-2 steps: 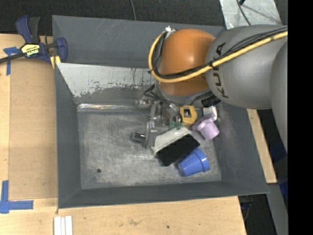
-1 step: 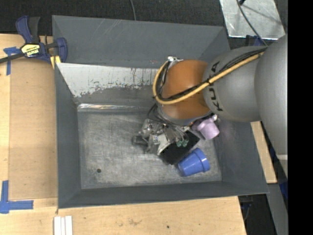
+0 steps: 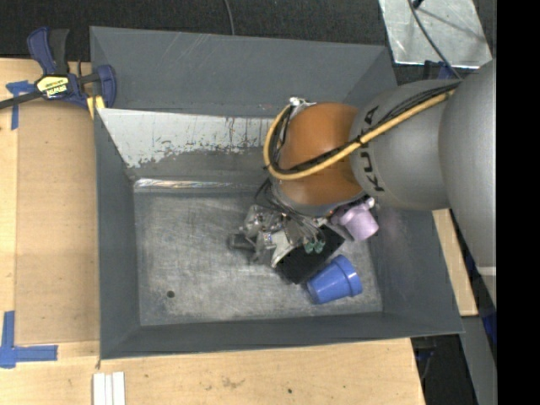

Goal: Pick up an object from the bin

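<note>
Blue plastic cup (image 3: 335, 281) and black flat slab (image 3: 300, 266) lay near my low end effector (image 3: 263, 241), seemingly poised to grasp, spread or pressed together I couldn't tell.

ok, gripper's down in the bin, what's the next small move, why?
Probably nudge toward the black object beside the blue cup: the gripper sits low near the bin floor, just off that object, and whether it holds anything can't be seen.
</note>
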You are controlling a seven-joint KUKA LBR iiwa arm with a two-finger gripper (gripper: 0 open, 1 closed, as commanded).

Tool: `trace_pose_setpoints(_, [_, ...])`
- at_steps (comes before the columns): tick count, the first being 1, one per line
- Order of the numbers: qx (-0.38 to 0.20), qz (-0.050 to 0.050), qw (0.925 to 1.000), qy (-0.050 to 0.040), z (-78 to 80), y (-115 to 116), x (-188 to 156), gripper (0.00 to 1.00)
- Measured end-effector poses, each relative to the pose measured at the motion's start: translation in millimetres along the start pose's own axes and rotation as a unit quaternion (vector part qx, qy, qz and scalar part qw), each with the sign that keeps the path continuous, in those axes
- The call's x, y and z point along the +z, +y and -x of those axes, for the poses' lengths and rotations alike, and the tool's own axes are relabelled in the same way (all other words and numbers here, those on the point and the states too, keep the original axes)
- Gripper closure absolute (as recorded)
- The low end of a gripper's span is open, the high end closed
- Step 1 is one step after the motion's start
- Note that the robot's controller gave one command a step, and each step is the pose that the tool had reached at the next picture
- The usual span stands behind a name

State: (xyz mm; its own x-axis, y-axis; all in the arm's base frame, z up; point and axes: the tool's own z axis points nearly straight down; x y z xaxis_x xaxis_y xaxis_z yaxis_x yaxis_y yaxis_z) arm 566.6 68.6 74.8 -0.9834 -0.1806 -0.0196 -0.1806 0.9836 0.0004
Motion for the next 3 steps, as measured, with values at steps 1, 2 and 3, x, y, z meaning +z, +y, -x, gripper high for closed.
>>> trace_pose_setpoints(1, [-0.001,0.000,1.0000,0.0093,11.0,7,-112,1.00])
trace_pose_setpoints(2, [-0.001,0.000,1.0000,0.0094,10.9,7,-112,1.00])
trace_pose_setpoints(3, [-0.026,0.001,0.9996,0.0130,12.0,-2,-149,1.00])
